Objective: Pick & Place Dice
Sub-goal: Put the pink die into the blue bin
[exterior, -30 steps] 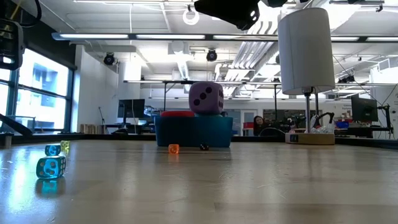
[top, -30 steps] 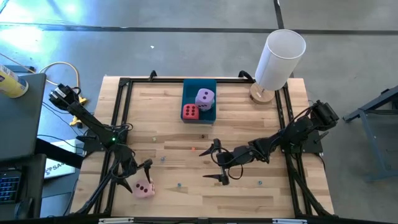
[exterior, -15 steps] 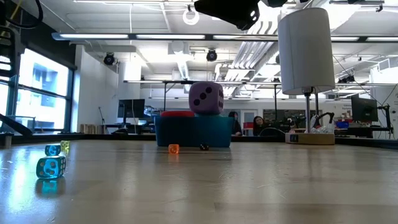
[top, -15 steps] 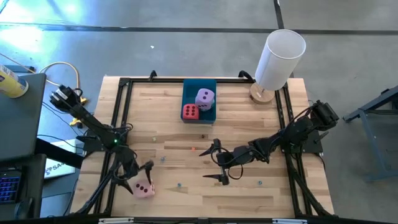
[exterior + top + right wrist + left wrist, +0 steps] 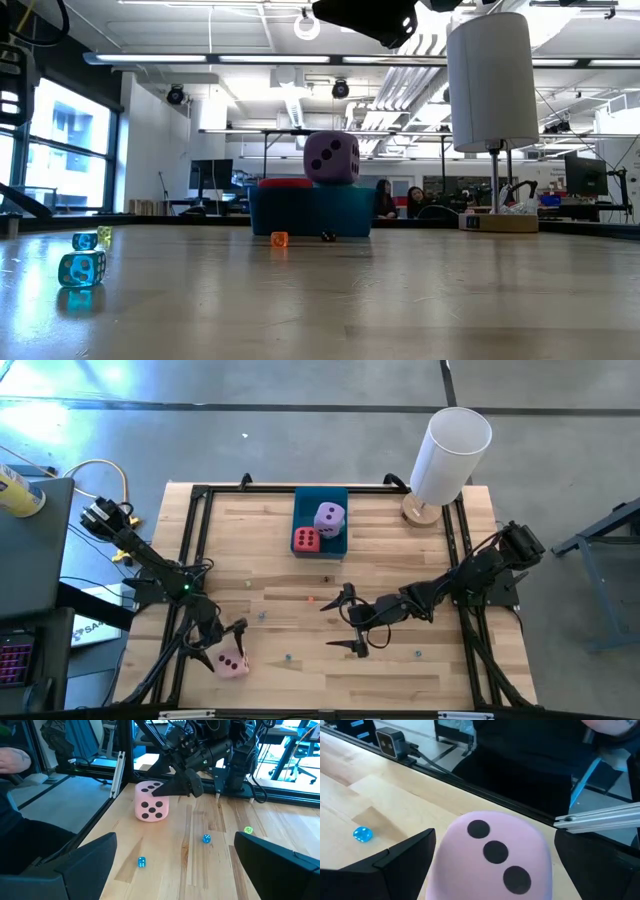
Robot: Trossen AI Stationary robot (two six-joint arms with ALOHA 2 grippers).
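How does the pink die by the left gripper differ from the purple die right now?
The pink die sits on the bare table near its front left corner; the purple die rests in the blue tray at the back, beside the red die. The open left gripper has its fingers on either side of the pink die; no gripper is near the purple one. Colour differs, light pink versus lilac. Both are soft-looking cubes of like size with dark pips.

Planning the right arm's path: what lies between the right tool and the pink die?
In the right wrist view, bare wood and two small blue dice lie between the right tool and the pink die.
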